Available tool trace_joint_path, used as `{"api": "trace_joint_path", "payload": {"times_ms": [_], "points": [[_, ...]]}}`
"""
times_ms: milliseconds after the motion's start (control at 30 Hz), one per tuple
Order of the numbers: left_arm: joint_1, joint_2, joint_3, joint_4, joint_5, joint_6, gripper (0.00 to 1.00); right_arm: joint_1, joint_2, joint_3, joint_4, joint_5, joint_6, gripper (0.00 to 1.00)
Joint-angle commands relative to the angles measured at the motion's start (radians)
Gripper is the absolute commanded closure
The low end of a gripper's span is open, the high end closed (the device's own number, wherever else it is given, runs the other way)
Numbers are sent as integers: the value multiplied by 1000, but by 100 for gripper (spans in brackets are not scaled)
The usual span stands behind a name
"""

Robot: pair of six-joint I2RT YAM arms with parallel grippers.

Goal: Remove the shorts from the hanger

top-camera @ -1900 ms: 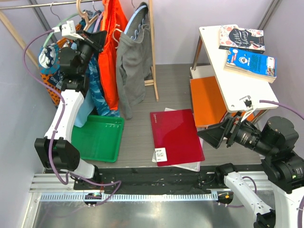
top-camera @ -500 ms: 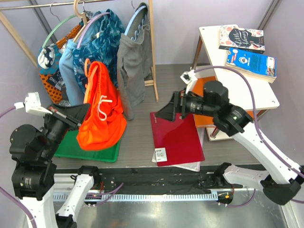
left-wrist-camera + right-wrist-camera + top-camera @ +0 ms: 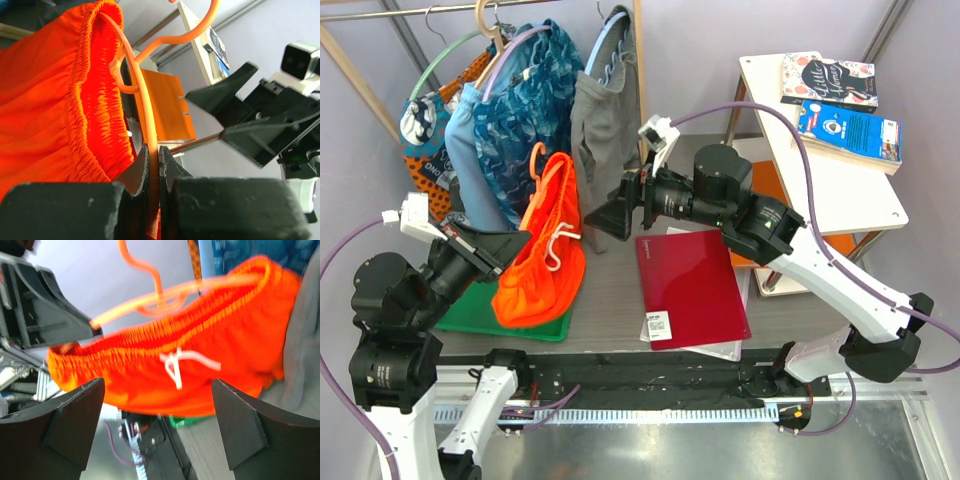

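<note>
Over the green tray (image 3: 470, 308) at the left of the table (image 3: 610, 290), the left tool (image 3: 515, 245) stays pressed together on one arm of the hanger (image 3: 142, 95). It carries the shorts (image 3: 545, 255) clear of the clothes rail (image 3: 380, 12), where they hung moments ago. Within the last half second the right tool (image 3: 603, 222), fingers spread wide, has swung from above the red folder (image 3: 690, 285) to just beside the shorts. That probably sets up pulling them off the hanger, which is not yet done.

Left arm (image 3: 395, 435), right arm (image 3: 825, 272) had white links, black joint housings. Purple cables (image 3: 798, 140) ran from wrists. White camera blocks (image 3: 655, 130) on wrists. Left tool (image 3: 520, 242), right tool (image 3: 595, 222) were black, wedge-fingered.
</note>
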Motion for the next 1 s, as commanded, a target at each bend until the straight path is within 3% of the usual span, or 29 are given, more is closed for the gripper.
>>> {"api": "trace_joint_path", "payload": {"times_ms": [0, 100, 167, 533, 667, 833, 933, 967], "points": [[6, 10, 8, 82, 89, -37, 100, -1, 40, 103, 162, 39, -43, 14], [6, 13, -9, 96, 109, -62, 100, 12, 109, 158, 205, 42, -41, 29], [6, 13, -9, 94, 120, -70, 100, 19, 134, 154, 251, 48, -43, 34], [6, -16, -4, 80, 172, -99, 100, 98, 232, 155, 355, 83, -80, 35], [6, -28, -12, 91, 182, -111, 100, 113, 256, 145, 358, 113, -80, 47], [6, -28, -1, 96, 198, -117, 100, 115, 244, 102, 391, 185, -103, 50], [6, -33, -3, 94, 193, -117, 100, 116, 239, 100, 383, 208, -112, 61], [6, -33, -7, 97, 195, -117, 100, 116, 238, 99, 384, 209, -113, 74]]}}
